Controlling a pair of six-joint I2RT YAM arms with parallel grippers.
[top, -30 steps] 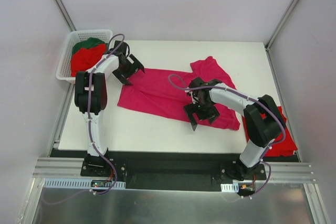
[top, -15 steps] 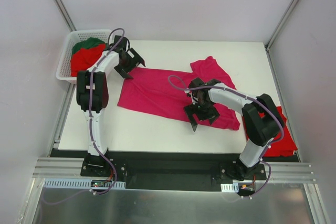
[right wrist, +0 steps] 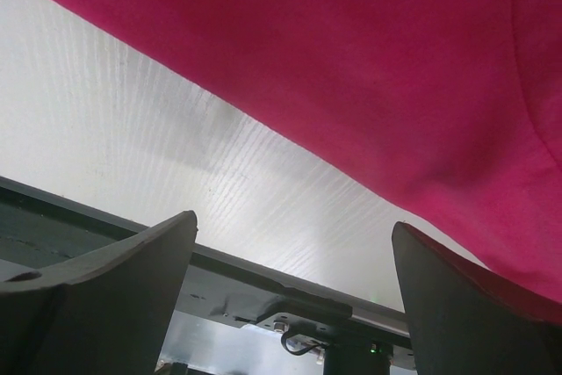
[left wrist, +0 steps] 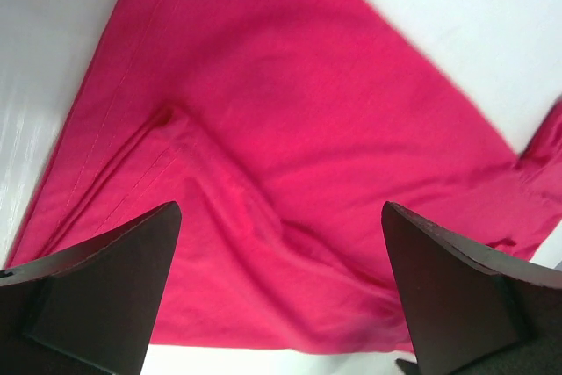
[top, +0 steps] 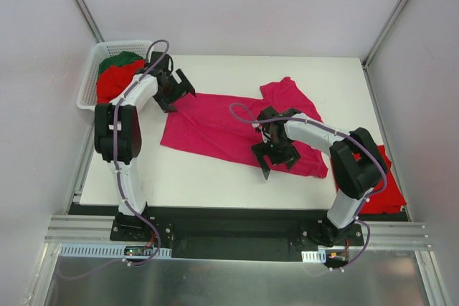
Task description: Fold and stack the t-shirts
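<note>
Jaws spread wide, empty | left jaws over magenta t-shirt [top: 208, 125] far corner — right jaws over near hem

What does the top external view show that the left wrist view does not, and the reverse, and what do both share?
Only top external: the white basket holding a red shirt and a green shirt, the right gripper, a second red shirt at the far right. Only left wrist: the hem stitching and a crease on the magenta t-shirt. Both: that t-shirt under the open left gripper.
</note>
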